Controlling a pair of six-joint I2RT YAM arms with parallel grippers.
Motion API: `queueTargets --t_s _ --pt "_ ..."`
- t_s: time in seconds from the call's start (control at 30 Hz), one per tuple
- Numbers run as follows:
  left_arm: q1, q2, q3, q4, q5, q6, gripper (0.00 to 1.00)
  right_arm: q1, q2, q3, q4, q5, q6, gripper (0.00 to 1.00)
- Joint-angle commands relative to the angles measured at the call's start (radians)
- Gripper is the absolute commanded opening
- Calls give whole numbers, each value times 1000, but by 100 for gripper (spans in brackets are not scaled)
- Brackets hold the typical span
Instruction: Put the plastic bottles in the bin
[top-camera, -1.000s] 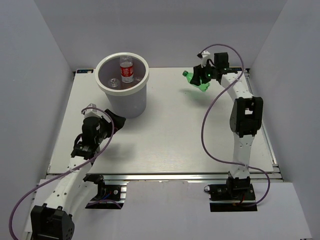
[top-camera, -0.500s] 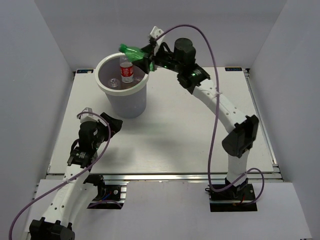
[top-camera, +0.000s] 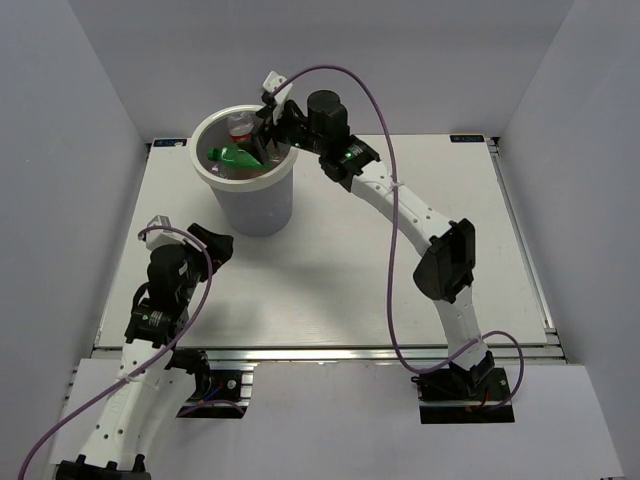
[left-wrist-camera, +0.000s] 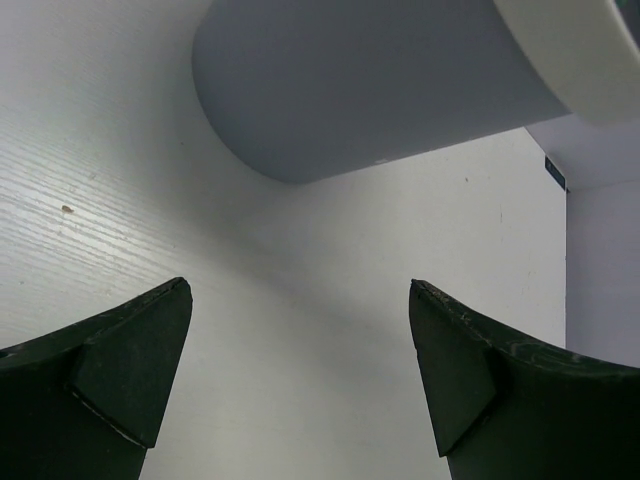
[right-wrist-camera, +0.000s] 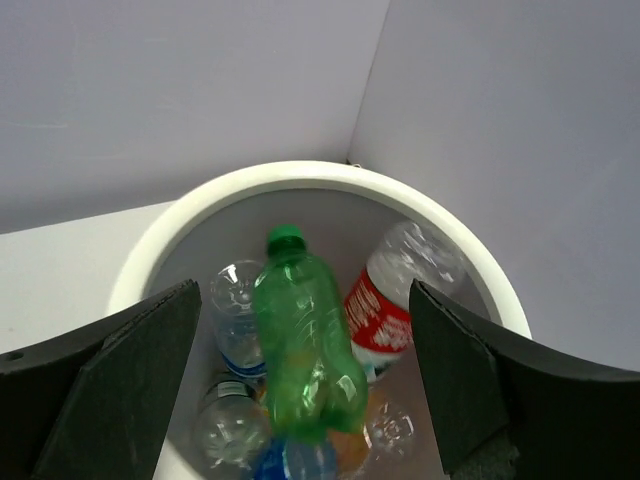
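Observation:
The bin (top-camera: 255, 205) stands at the table's back left, a grey bucket with a thick white rim (right-wrist-camera: 290, 172). My right gripper (top-camera: 268, 125) hangs open just above it. A green bottle (right-wrist-camera: 305, 340) shows slightly blurred below the spread fingers, touching neither, cap pointing away; from above this bottle (top-camera: 233, 156) lies inside the rim. Under it are a clear bottle with a red label (right-wrist-camera: 385, 305), clear bottles with blue labels (right-wrist-camera: 237, 320) and a patch of orange (right-wrist-camera: 350, 445). My left gripper (top-camera: 215, 243) is open and holds nothing, low over the table in front of the bin wall (left-wrist-camera: 380, 90).
Grey enclosure walls close in the white table (top-camera: 330, 270) at the back and on both sides. The right arm (top-camera: 400, 205) arches across the table's middle with its purple cable (top-camera: 392, 290). An aluminium rail (top-camera: 330, 352) runs along the near edge.
My right arm swung the green bottle from the back right over to the bin, then opened; the bottle left the fingers and dropped into the bin. The left arm drew back slightly.

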Motion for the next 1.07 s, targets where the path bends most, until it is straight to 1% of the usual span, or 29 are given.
queueTargets --t_s 0.0,0.07,0.17,0.23,0.3,0.33,0.37,0.4,0.43,0.47,0.5,0.53,0.57,0.6,0.63,0.7,0.77,0.83,1.03 --pt "0 -8 49 -24 -72 -1 98 2 -160 -31 75 14 9 89" --pt "0 1 64 -32 -90 -4 98 2 -214 -64 65 7 24 89" --pt "0 26 79 -61 -138 -22 98 -12 -292 -149 47 54 63 89" --pt "0 43 93 -85 -188 -44 98 -57 -376 -264 41 88 109 89" --pt "0 66 98 -113 -226 -53 98 -130 -450 -391 79 87 182 89" --pt "0 70 99 -122 -265 -70 98 -161 -537 -555 110 93 224 89" --pt "0 79 104 -130 -279 -78 98 -223 -582 -638 172 94 289 89" --pt "0 83 106 -130 -293 -84 98 -257 -675 -723 202 93 323 89" --pt "0 84 106 -125 -299 -91 98 -293 -724 -883 225 108 359 89" --pt "0 87 101 -113 -308 -96 98 -349 -768 -962 255 135 391 89" --pt "2 93 98 -108 -313 -102 98 -371 -855 -1037 263 221 432 89" --pt "2 96 96 -107 -320 -111 98 -388 -896 -1168 265 272 442 89" --pt "2 102 93 -105 -337 -116 98 -399 -930 -1229 266 328 448 89" --pt "0 113 95 -105 -343 -120 98 -402 -993 -1283 262 453 472 89" --pt "2 119 95 -105 -349 -125 98 -403 -1021 -1370 254 497 483 89" --pt "2 129 95 -101 -351 -125 98 -407 -1087 -1441 245 578 488 89" --pt "2 141 95 -99 -362 -131 98 -407 -1118 -1514 248 619 483 89" --pt "2 149 92 -95 -366 -143 98 -408 -1145 -1536 245 655 476 89" --pt "2 168 90 -91 -375 -162 98 -425 -1139 -1573 292 648 491 89"
